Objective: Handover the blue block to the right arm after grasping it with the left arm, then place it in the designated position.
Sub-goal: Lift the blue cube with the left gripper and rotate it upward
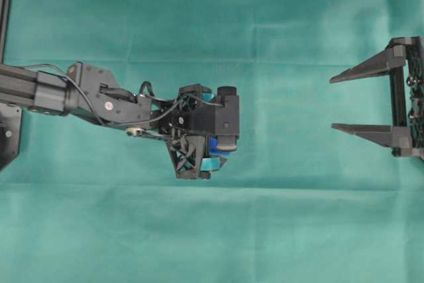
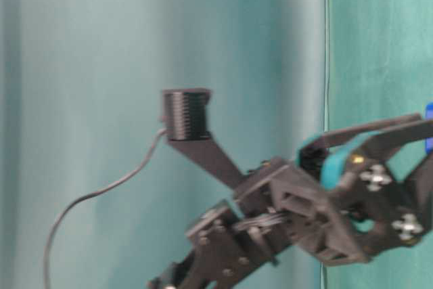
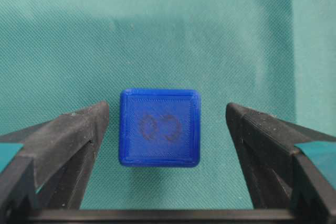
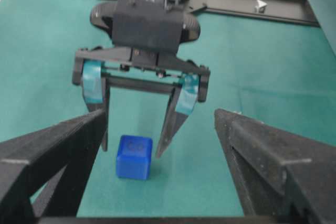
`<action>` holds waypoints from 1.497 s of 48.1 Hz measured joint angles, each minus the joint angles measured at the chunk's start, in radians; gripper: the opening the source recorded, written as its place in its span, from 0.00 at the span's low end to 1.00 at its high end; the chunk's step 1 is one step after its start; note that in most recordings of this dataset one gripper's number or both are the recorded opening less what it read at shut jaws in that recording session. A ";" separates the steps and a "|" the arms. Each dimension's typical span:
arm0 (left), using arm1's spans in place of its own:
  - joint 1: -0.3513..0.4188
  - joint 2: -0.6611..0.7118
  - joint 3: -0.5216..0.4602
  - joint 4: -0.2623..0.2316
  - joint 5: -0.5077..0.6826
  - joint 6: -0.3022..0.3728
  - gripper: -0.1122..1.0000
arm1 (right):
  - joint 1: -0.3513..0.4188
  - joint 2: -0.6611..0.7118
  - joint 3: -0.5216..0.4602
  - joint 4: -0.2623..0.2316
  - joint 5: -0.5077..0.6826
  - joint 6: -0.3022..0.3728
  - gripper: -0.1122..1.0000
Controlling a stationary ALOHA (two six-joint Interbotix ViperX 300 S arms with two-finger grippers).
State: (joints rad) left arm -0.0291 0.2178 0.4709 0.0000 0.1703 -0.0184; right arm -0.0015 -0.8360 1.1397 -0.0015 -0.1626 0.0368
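The blue block (image 3: 159, 127) rests on the green cloth, a faint dark mark on its top face. My left gripper (image 3: 167, 109) points down at a slant over it, open, one finger on each side with a gap to both faces. From the right wrist camera, its teal pads (image 4: 93, 81) hang above the block (image 4: 134, 157) and its tips reach down beside it. From overhead, only a sliver of the block (image 1: 213, 146) shows under the left arm. My right gripper (image 1: 332, 103) waits at the right edge, open, holding nothing. I cannot see the designated position.
Green cloth (image 1: 278, 230) covers the whole table. A black frame rail (image 1: 5, 4) runs along the left edge, and another rail (image 4: 252, 9) crosses behind the left arm. A thin cable (image 2: 81, 201) loops off the left arm.
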 measured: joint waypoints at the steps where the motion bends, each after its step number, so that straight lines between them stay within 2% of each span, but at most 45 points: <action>1: 0.000 0.009 0.000 0.000 -0.003 -0.002 0.99 | 0.000 0.000 0.000 0.000 0.000 0.000 0.95; 10: 0.002 0.060 0.005 0.000 -0.040 -0.015 0.99 | 0.000 0.008 0.000 0.000 0.000 0.000 0.95; 26: 0.002 0.063 0.014 0.002 -0.069 -0.017 0.99 | 0.000 0.011 0.000 0.000 0.008 -0.002 0.95; 32: 0.002 0.063 0.014 0.000 -0.089 -0.017 0.96 | 0.000 0.011 0.000 0.000 0.008 0.000 0.95; 35: 0.003 0.063 0.014 0.002 -0.094 -0.012 0.87 | 0.000 0.009 0.000 0.000 0.009 -0.002 0.95; 42: 0.014 0.063 0.014 0.000 -0.098 -0.014 0.52 | 0.000 0.009 0.000 0.000 0.012 0.000 0.95; 72: 0.017 0.041 0.018 0.002 -0.078 -0.017 0.52 | 0.000 0.011 0.000 0.000 0.015 0.000 0.95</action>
State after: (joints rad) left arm -0.0123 0.2592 0.4893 0.0015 0.0920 -0.0353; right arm -0.0015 -0.8253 1.1397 -0.0015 -0.1473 0.0368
